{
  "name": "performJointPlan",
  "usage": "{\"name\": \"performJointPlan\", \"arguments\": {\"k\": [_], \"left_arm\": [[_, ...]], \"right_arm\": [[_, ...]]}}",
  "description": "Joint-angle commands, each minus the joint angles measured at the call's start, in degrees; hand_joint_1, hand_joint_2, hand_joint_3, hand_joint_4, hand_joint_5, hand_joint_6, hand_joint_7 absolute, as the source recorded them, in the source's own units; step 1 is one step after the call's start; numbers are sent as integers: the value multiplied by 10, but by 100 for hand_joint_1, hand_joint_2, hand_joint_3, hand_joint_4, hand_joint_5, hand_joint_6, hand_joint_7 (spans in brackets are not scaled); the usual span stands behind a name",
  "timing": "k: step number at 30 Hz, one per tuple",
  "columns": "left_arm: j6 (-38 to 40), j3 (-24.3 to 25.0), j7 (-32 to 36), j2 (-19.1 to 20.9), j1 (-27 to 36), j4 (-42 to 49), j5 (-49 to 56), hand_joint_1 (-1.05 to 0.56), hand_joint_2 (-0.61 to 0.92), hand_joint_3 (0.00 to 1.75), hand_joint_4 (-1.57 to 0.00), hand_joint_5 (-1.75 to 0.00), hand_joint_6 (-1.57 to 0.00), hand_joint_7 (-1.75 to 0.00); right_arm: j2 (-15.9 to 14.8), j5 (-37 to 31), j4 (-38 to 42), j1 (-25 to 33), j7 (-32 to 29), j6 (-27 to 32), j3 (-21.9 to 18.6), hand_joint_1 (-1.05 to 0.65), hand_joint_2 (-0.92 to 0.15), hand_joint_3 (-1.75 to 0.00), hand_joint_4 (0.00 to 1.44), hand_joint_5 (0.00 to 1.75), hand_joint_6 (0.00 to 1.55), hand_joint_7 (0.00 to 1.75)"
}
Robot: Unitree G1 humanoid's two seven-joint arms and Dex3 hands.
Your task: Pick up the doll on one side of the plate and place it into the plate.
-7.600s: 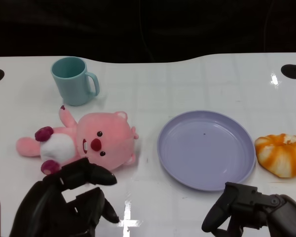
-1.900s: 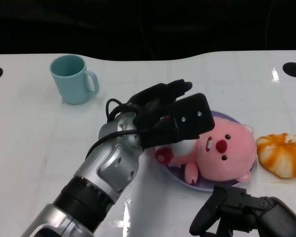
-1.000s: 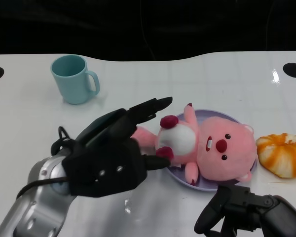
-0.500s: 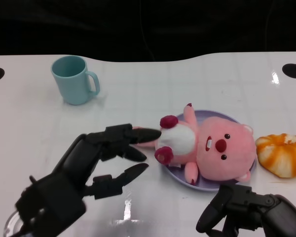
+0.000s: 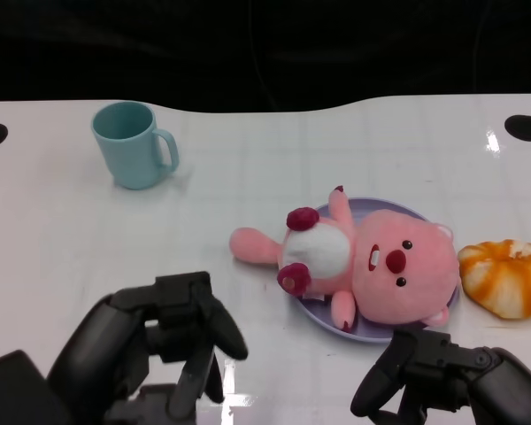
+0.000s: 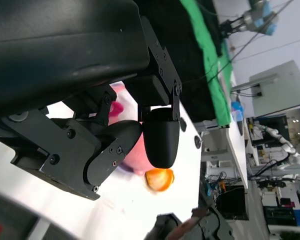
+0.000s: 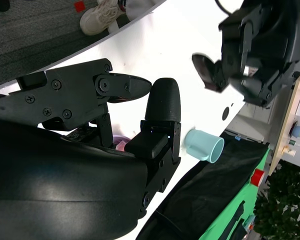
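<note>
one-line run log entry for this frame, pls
doll: lying on plate, one leg over the rim | left robot hand: off doll, holds nothing | right robot hand: near table edge, idle | mug, orange toy: on table

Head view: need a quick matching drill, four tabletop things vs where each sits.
Things:
1. doll
2. mug
3. orange-and-white toy
4. left hand

Places:
A. far left of the table
B. beside the plate's right rim
C. near edge, low left, holding nothing
D. lying on the plate, one leg over its left rim

Pairs: 1-D, 2-A, 3-B, 4-C
</note>
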Motion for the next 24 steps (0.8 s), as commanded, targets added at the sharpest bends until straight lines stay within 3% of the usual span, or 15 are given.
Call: {"name": "performJointPlan", "arguments": {"k": [1,15,24], "left_arm": [[42,13,8,-1,26,-28,-36,-15,39,147,-91,-175,-82,-163],[141,48,-1,-7,15,40,-153,-17,35,147,-93,-175,-77,-169],[179,52,2,2,0,46,-173,-16,33,149,-93,-175,-77,-169]], "right_arm": [[-3,7,-4,-1,2,2,-3,-27,-92,-35,67,157,60,128],[-6,8,0,3,2,-8,-9,-24,-92,-35,68,158,60,130],[-6,13,-3,12,3,-11,-15,-24,-92,-36,67,159,60,131]]}}
